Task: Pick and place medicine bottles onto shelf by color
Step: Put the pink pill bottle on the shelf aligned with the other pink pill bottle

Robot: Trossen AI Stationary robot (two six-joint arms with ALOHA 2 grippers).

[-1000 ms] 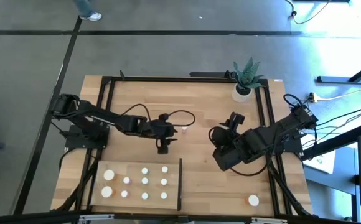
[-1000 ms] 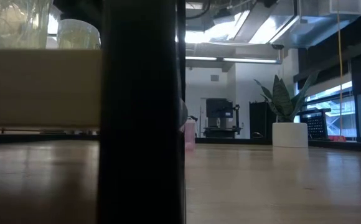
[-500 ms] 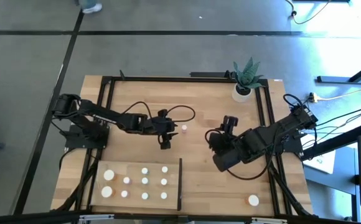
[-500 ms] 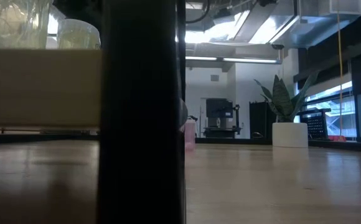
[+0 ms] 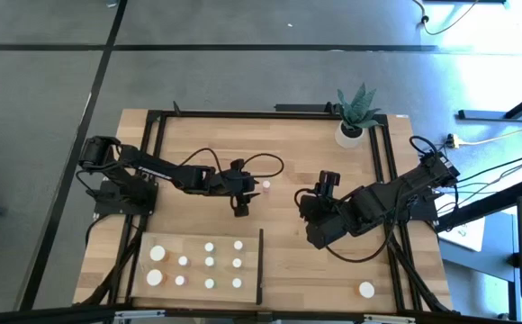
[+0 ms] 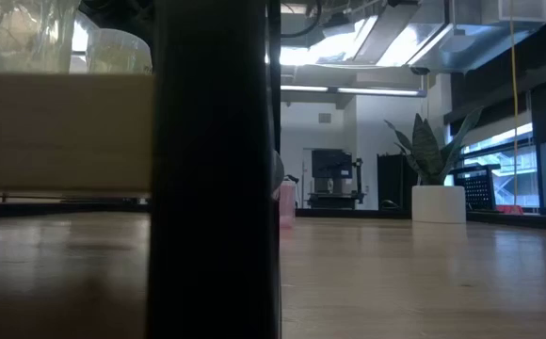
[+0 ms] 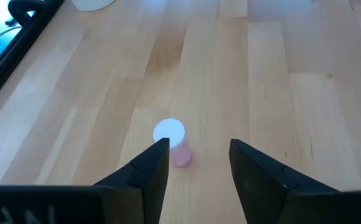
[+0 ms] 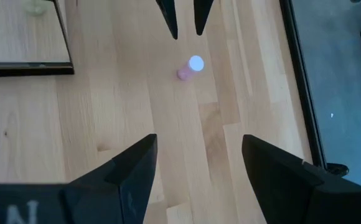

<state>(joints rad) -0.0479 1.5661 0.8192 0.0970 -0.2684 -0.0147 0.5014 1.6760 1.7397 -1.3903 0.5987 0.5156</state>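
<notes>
The left gripper [image 7: 198, 155] hovers near the middle of the worktop [image 5: 288, 252], its fingers [image 7: 148, 171] apart and holding nothing. A small pink bottle [image 7: 173, 142] with a round white cap stands upright on the wood just ahead of the fingertips, toward the finger at the bottle's side rather than centred in the gap, and touches neither. In the high view this pink bottle [image 5: 265, 187] sits at about 3 o'clock from the left gripper [image 5: 240, 200].

The right gripper [image 8: 198, 165] waits further toward 3 o'clock, fingers wide apart and empty, facing the same pink bottle [image 8: 191, 67] from the other side.

The shelf [image 5: 193, 247] lies at about 7 o'clock on the worktop, carrying white-capped bottles [image 5: 209, 262] in rows. One larger bottle [image 5: 366, 290] stands alone near 5 o'clock. A potted plant [image 5: 355, 115] sits at about 1 o'clock.
</notes>
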